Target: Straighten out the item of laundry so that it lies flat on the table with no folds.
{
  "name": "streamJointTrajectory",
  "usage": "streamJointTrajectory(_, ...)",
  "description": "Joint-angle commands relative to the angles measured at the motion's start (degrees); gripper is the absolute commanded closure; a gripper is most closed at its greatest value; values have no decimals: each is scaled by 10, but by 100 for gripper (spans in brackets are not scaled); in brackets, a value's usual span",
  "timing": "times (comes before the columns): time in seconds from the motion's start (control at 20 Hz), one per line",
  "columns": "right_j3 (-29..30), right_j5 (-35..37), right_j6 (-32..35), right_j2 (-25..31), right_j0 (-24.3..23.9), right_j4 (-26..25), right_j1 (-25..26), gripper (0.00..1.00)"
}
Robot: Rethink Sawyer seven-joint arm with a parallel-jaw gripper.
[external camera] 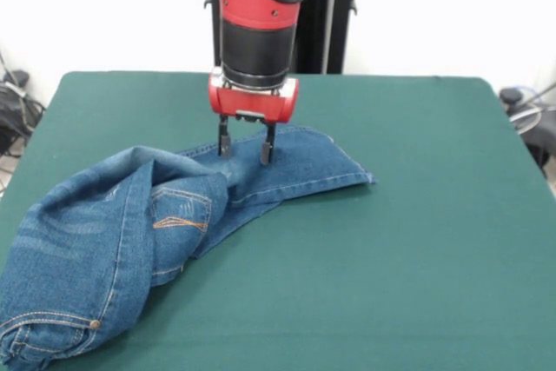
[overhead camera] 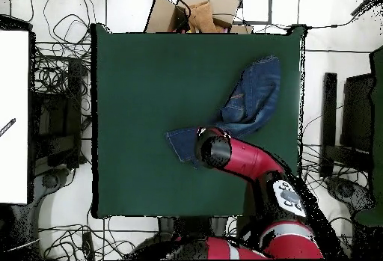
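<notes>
The item of laundry is a small pair of blue jeans, crumpled on the green table. In the front view its bunched waist end fills the lower left, with a brass button near the bottom edge, and one leg stretches right to a hem near the middle. My gripper hangs straight down over that leg, open, its two fingertips at or just above the denim with a gap between them. From overhead the jeans run from the upper right down to a hem at the centre, where the arm covers the gripper.
Red and black arm reaches over the table from the bottom right in the overhead view. Cardboard boxes sit beyond the table's top edge. Cables and equipment surround the table on the floor.
</notes>
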Motion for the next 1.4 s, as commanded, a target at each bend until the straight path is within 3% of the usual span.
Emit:
streamJointTrajectory(0.05,-41,-35,143,-8,18,37,36,0)
streamJointTrajectory(0.85,-48,-104,148,-15,32,51,82,0)
streamJointTrajectory(1.4,-12,-60,133,-17,11,49,29,0)
